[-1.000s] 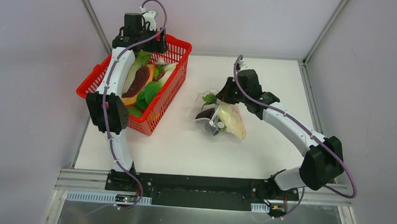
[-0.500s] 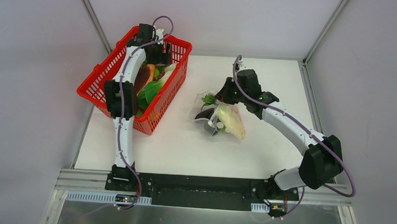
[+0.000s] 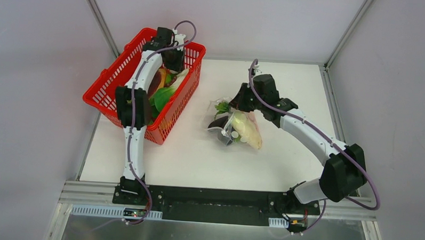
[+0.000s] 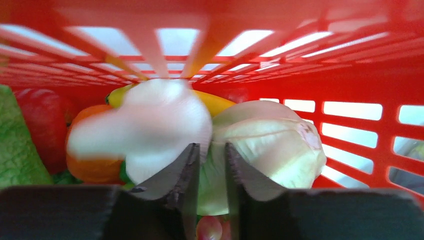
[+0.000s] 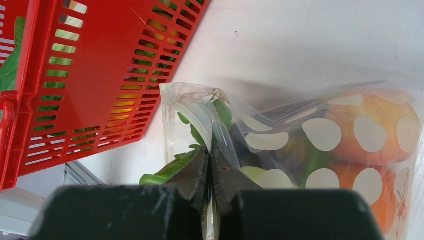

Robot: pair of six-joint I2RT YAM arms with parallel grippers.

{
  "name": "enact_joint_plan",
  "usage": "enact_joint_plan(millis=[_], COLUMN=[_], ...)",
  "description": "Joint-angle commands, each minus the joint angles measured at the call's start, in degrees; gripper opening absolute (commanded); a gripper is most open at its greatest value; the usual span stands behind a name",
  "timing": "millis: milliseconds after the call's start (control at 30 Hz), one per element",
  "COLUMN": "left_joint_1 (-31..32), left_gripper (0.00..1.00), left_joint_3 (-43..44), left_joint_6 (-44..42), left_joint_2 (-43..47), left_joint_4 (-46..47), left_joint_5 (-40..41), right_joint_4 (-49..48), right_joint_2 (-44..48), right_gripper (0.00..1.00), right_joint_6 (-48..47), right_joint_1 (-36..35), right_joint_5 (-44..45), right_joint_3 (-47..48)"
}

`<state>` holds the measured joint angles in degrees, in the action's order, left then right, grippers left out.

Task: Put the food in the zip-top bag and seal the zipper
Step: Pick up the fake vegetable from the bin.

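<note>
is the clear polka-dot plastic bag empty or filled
Filled: orange fruit and green leaves show through the clear polka-dot plastic bag.

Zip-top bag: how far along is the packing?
Done: several food pieces sit in the zip-top bag. In hand: right gripper is shut on the bag's edge; left gripper, inside the red basket, is still closing. Left: more produce in the basket, then sealing the bag; greens poke out by the gripped edge.

Your left wrist view smears the white piece [image 4: 150,125] by the left gripper [image 4: 211,152] into a blur (no telling if it's pinching anything). From above, the left arm [image 3: 140,72] hides that gripper in the red basket [image 3: 106,73], and the right wrist view crops the zip-top bag [image 5: 320,135].
</note>
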<state>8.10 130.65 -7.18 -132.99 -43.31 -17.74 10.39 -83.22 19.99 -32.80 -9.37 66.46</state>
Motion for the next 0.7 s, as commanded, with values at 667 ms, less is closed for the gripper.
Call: enact_joint_plan(millis=[667], left_joint_1=[-4.12], left_gripper=[0.00], left_joint_3=[-22.88], left_joint_6=[8.95], left_joint_2=[22.60], left_joint_4=[16.30], left_joint_5=[-6.14], right_joint_4=[-3.12], right_joint_2=[2.61], right_gripper=[0.04], right_joint_6=[1.98], right_joint_1=[0.25], right_joint_5=[-0.90], right_joint_3=[0.04])
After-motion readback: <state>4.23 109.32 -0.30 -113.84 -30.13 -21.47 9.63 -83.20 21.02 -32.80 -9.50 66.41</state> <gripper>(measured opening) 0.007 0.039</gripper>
